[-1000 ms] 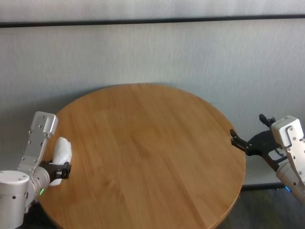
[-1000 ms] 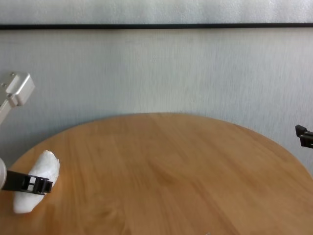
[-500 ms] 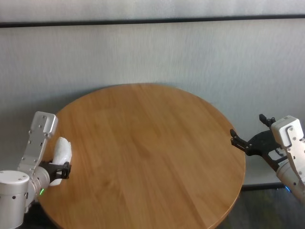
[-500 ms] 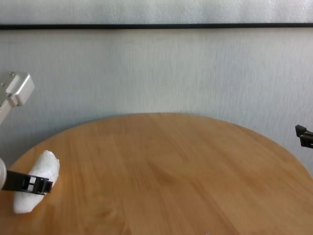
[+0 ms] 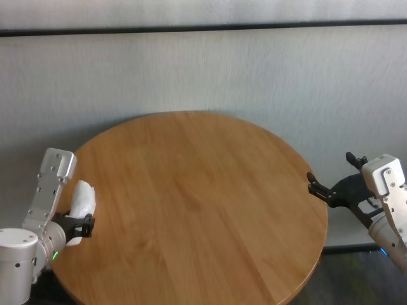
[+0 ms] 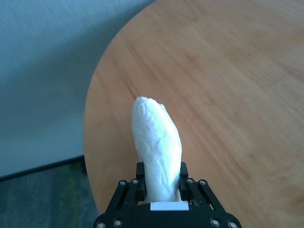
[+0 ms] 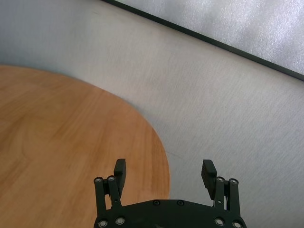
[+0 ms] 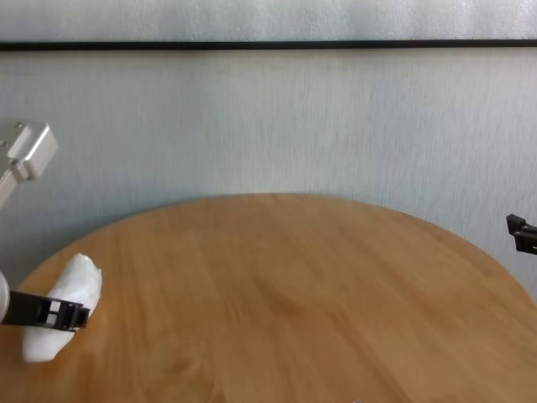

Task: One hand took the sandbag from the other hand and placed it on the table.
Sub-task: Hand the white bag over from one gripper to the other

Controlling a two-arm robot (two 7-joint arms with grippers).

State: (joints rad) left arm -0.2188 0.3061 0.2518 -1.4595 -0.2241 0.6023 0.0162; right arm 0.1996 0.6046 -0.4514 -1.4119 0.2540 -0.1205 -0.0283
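The left gripper [image 6: 161, 190], the one with the green ring, is clamping the sandbag [image 6: 156, 142] around its lower end, fingers [image 6: 186, 184] pressing in from both sides, and it is hanging at the left rim of the table [image 5: 191, 190]. In the chest view the sandbag [image 8: 60, 312] is leaning above the wood just inside that rim, the black fingers crossing it below its middle; whether its bottom end is touching the table cannot be told.

Across the table, the right gripper [image 7: 164, 175] is waiting just beyond the right rim, its jaws spread wide and empty, aimed inward over the wood.

The pouch is looking soft and lumpy, its skin crinkled and a little shiny. It is probably a loose fill that shifts and sags, dense for its size, and likely slick under hard pads. Nothing fragile about it, by the look. The free upper half is standing clear of the left fingers, and that is the sensible place for the right gripper to bite: across the narrow width, near the middle, squeezing firmly so the fill bunches instead of sliding out.
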